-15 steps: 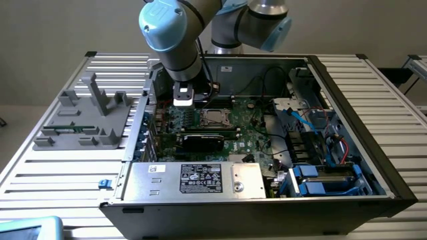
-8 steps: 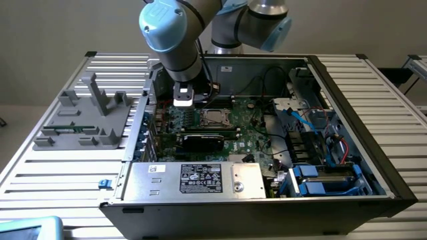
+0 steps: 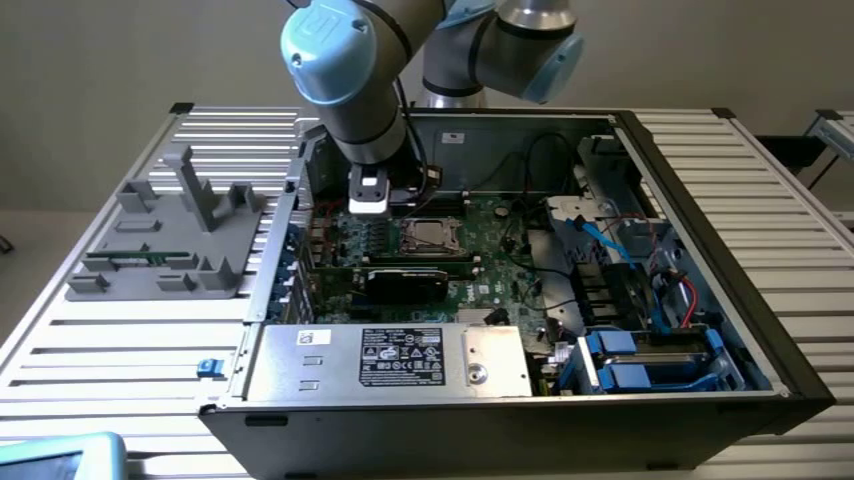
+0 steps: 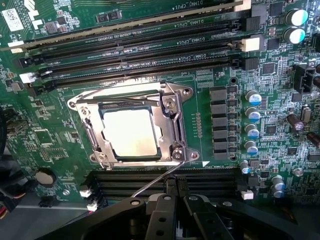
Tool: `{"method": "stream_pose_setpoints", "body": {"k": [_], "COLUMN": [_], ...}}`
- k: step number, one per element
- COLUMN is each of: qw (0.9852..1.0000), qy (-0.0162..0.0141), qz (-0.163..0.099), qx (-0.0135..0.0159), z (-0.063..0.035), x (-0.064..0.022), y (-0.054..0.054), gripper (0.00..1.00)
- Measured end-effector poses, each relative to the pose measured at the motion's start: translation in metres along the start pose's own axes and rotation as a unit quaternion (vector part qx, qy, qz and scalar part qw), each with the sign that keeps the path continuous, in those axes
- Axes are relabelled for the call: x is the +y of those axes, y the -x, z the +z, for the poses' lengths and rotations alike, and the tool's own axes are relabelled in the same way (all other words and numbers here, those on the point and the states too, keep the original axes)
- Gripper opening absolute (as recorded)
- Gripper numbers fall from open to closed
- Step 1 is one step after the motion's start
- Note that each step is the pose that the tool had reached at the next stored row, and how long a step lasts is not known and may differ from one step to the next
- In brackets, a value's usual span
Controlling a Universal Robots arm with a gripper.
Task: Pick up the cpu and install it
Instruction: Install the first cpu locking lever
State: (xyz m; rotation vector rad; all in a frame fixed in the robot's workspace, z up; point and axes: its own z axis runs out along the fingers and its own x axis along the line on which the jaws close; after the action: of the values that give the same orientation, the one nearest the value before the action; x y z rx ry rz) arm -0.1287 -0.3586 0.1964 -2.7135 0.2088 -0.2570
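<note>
Nearest in the exterior view stands the open computer case (image 3: pixel 787 385), lying on the slatted white desk (image 3: pixel 120 350). Along its front edge sits a silver labelled power supply box (image 3: pixel 387 357), with blue drive caddies (image 3: pixel 627 362) toward the exterior view's right. Behind the box a black expansion card (image 3: pixel 407 281) crosses the green motherboard (image 3: pixel 501 275). Just past it, the cpu (image 3: pixel 430 236) lies flat in its socket, silvery top upward. The arm (image 3: pixel 350 85) reaches down into the case, its wrist hanging close over the board, just to the exterior view's left of the socket. On the desk, to the exterior view's left of the case, stands a grey plastic fixture (image 3: pixel 174 240).

From the wrist camera, the pincer (image 4: pixel 176 187) is closest, its black fingers (image 4: pixel 170 190) pressed together, apart from the cpu. Just beyond the tips lie black memory slots (image 4: pixel 125 181), and a thin wire lever (image 4: pixel 157 179) slants across them toward the socket's corner; whether the tips touch it cannot be told. Next comes the metal socket frame (image 4: pixel 172 127), lying around the edges of the cpu (image 4: pixel 129 134), which is seated inside it. Beside the frame runs a row of blue-topped capacitors (image 4: pixel 252 115). Farthest are four more long memory slots (image 4: pixel 140 55).
</note>
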Motion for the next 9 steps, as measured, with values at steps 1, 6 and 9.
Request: {"method": "stream_pose_setpoints", "body": {"k": [1, 6, 9], "qw": [1.0, 1.0, 1.0], "qy": [0.0, 0.0003, 0.0002], "qz": [0.0, 0.001, 0.002], "qx": [0.0001, 0.0005, 0.0008], "z": [0.0003, 0.0018, 0.0024], "x": [0.0001, 0.0008, 0.001], "y": [0.0, 0.0002, -0.0004], "gripper": [0.12, 0.12, 0.12]}}
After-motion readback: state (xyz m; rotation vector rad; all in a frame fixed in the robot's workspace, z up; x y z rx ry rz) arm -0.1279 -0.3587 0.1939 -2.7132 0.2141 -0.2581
